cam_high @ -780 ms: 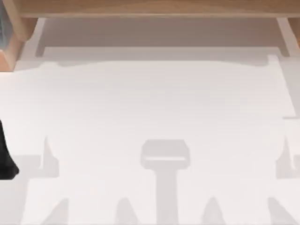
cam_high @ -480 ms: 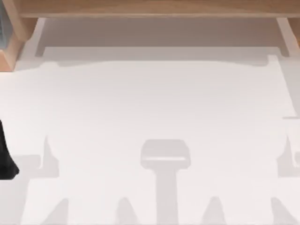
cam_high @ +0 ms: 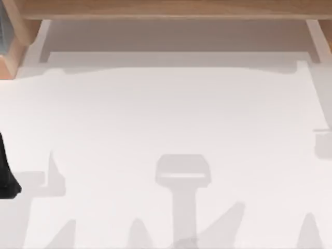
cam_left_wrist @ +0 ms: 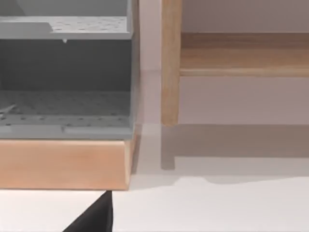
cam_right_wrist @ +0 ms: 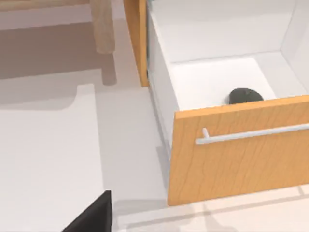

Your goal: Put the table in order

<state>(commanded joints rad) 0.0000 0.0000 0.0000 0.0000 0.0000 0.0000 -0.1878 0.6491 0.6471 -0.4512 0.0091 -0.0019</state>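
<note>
The table (cam_high: 166, 119) fills the top view, wooden frame (cam_high: 166, 8) along its 12 o'clock edge. The right wrist view shows an open drawer (cam_right_wrist: 241, 154), white inside, with a dark rounded object (cam_right_wrist: 245, 95) on its floor. Grey shelves (cam_left_wrist: 65, 72) stand at 10 o'clock. Left arm (cam_high: 6, 171) sits at 8 o'clock; grip state cannot be told for either gripper
</note>
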